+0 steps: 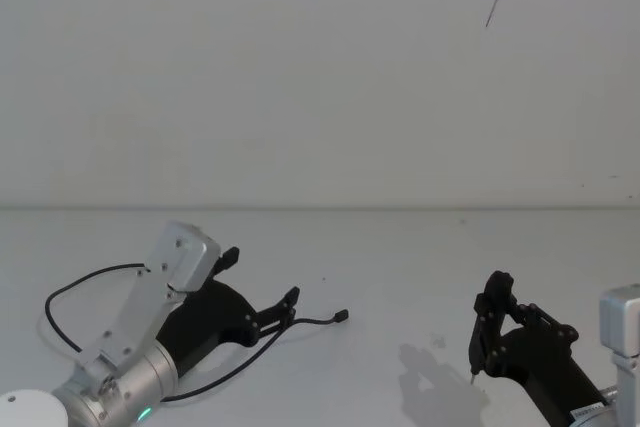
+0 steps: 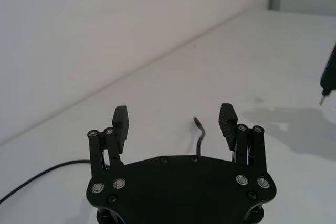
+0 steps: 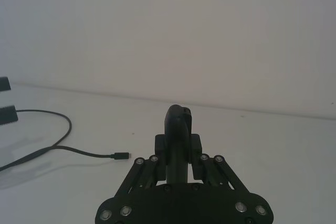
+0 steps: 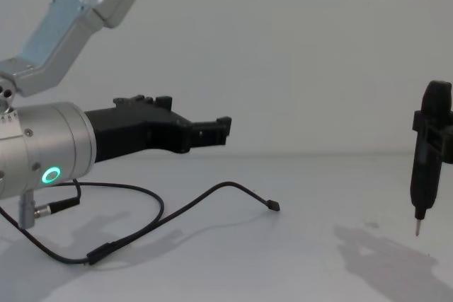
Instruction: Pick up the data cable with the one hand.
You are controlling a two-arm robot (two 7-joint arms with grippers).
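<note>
Though low over the white worktop, the left hand holds nothing, fingers spread wide. Right hand, well apart at the right, is clamped on a black pen tool, metal tip down. Data cable lies on the worktop beneath the left hand, one plug past its fingertips.

Two hands, left hand, right hand, one data cable, one pen-shaped tool, apparently one short lead.
</note>
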